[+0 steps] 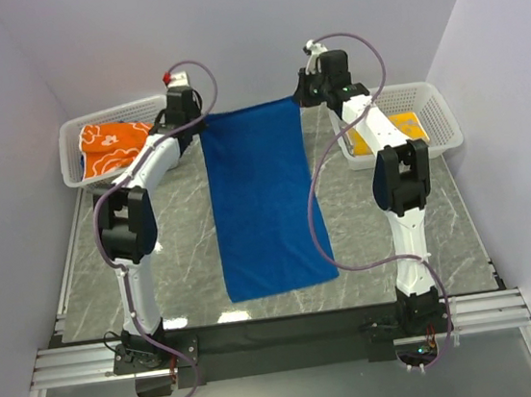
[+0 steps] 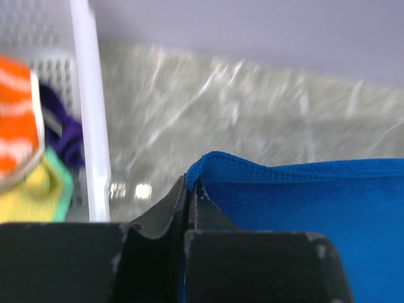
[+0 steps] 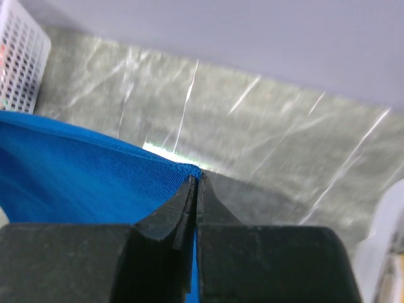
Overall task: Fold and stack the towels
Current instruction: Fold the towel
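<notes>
We see the royal blue towel stretched lengthwise down the middle of the marbled surface, its two far corners pinched at the top centre of the overhead view. The left end effector is clenched on the left corner and the right end effector on the right one. We judge that this twin grip keeps the far hem taut and level, ready to be carried toward the near end for a first fold. The cloth looks flat and almost free of wrinkles, a plain long rectangle with a neat stitched hem. Its near end lies close to the bottom edge of the surface. The orange flowered towel sits in the white basket at upper left. The yellow towel lies in the second basket at right.
</notes>
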Tool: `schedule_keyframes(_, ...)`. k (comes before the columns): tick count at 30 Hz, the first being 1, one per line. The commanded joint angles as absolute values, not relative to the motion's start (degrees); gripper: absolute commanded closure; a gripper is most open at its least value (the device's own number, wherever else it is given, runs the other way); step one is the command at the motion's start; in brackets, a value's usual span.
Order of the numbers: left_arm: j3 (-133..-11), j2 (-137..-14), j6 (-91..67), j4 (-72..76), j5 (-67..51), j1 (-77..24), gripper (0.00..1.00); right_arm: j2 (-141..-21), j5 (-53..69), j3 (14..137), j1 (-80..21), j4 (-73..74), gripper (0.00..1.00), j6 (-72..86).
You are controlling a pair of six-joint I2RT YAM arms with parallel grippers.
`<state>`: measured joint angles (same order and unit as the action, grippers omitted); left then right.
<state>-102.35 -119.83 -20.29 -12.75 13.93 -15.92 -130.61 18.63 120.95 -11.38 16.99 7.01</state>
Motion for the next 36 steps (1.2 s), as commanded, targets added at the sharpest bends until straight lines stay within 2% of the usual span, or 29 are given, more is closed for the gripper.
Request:
schedule_keyframes(1,-108.3,-121.5,-17.3,-10.5,10.0,-12.6,0.99,-130.2,14.1,126.0,-9.3,12.7,1.00,3.4)
schedule_keyframes(7,-114.1,-123.8,-16.0,-10.7,2.3,-10.3,0.99,-128.7,14.0,125.0,-9.2,12.3,1.00,0.9)
schedule_keyframes(14,-98.2,-114.4,-14.4,-3.7,-5.6,-10.2,0.99,-118.9,16.3,108.2,-9.3,9.7,1.00,0.5)
schedule_keyframes(25,-74.7,-99.3,-19.2,2.1,-13.9,-10.3,0.92,-102.4,17.1,84.1,-10.5,6.9,1.00,3.0)
schedule_keyframes(28,-69.0,-96.0,-22.3,1.1,-14.4,-10.3,0.94,-98.6,17.6,79.1,-10.6,6.3,1.00,4.4)
schedule_keyframes(30,-65.6,-92.9,-24.9,1.7,-15.7,-10.3,0.99,-96.5,18.5,75.3,-10.7,7.0,1.00,5.7)
schedule_keyframes(36,-55.7,-83.5,-28.6,2.0,-14.1,-10.5,0.99,-90.8,19.2,65.5,-10.8,5.8,1.00,9.2)
